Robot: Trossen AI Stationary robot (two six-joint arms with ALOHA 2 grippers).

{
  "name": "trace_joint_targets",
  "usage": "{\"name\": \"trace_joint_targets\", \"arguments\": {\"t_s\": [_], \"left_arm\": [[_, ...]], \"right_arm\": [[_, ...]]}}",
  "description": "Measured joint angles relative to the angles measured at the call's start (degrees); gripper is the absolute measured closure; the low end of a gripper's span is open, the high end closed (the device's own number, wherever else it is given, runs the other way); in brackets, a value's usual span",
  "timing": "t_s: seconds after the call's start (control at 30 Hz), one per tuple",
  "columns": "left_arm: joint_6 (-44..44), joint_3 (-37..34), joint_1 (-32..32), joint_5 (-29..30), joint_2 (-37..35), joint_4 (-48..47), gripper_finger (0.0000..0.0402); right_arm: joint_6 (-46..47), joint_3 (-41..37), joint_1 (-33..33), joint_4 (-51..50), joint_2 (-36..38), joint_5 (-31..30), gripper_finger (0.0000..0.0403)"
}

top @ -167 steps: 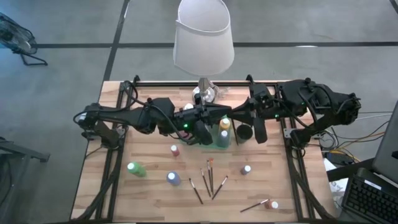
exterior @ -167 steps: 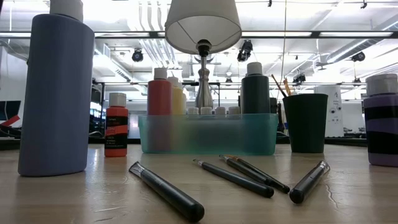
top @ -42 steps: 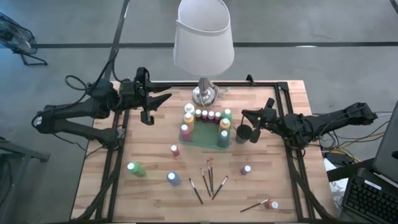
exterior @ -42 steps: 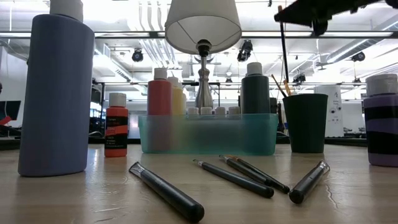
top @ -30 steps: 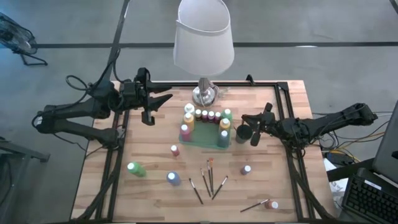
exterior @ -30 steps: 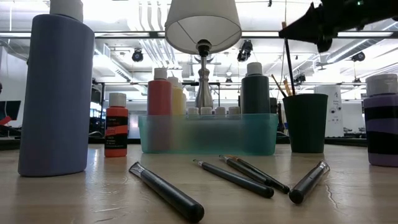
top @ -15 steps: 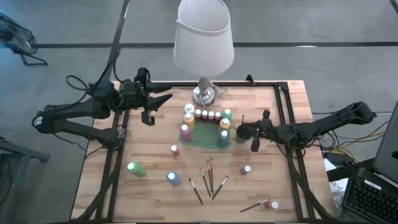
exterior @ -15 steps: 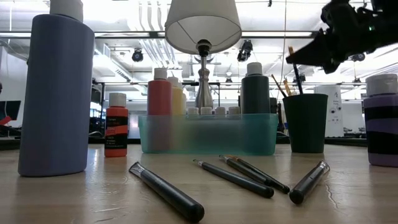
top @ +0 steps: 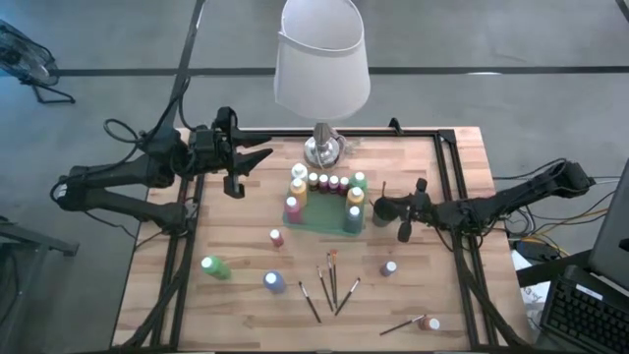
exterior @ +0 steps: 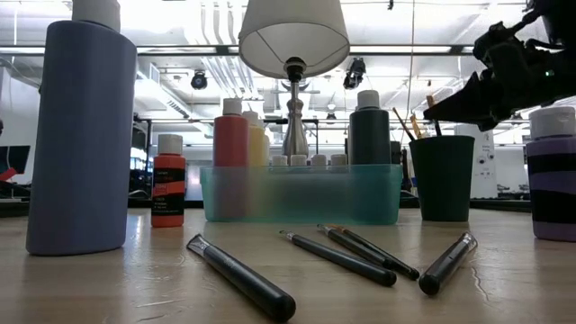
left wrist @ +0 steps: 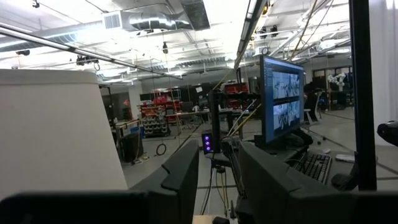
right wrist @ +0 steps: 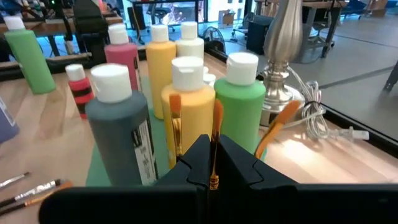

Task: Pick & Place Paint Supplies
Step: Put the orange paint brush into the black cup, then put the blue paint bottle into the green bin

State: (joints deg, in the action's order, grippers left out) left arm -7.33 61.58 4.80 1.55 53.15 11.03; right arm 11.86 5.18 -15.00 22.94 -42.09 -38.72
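Two dark arms are over the pale wooden table (top: 246,236), and the action is all on the right: the right gripper (top: 377,207) reaches in low, its fingers pinched tight on a thin paintbrush with an orange tip (right wrist: 213,144), right over the dark round brush cup (exterior: 442,177). From the wrist view the brush stands straight up between the closed fingers, with two more orange-tipped brushes (right wrist: 175,127) just beside it in the cup. Immediately beyond the gripper sits the translucent teal plastic tray (exterior: 301,193), packed with white-capped paint bottles: a dark grey-green one (right wrist: 120,127), a yellow one (right wrist: 189,102), a light green one (right wrist: 243,102) and a pink one (right wrist: 122,57) farther back. Behind the tray stands the silver-based lamp with a white shade (top: 321,59). Nearer the front edge from the gripper, several loose dark-handled paintbrushes (top: 331,282) lie on the wood, with another single brush (top: 402,324) off toward the right corner beside a small bottle. Scattered bottles wait too: a small red one (top: 276,237), a green one (top: 214,266), a blue one (top: 274,282) and a purple one (top: 389,267). Over on the far side, the left gripper (top: 257,160) hangs raised near the table's rear left corner, well apart from the supplies, fingers parted and holding nothing.
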Motion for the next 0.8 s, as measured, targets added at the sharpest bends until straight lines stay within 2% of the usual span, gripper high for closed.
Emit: {"name": "trace_joint_targets", "arguments": {"t_s": [0.4, 0.8], "left_arm": [[-0.63, 0.0, 0.01, 0.01, 0.0, 0.0, 0.028], [-1.22, 0.0, 0.01, 0.01, 0.0, 0.03, 0.028]], "right_arm": [[1.11, -0.9, 0.01, 0.4, 0.09, -0.07, 0.0385], [1.55, -1.06, 0.02, -0.09, -0.02, 0.13, 0.0305]]}}
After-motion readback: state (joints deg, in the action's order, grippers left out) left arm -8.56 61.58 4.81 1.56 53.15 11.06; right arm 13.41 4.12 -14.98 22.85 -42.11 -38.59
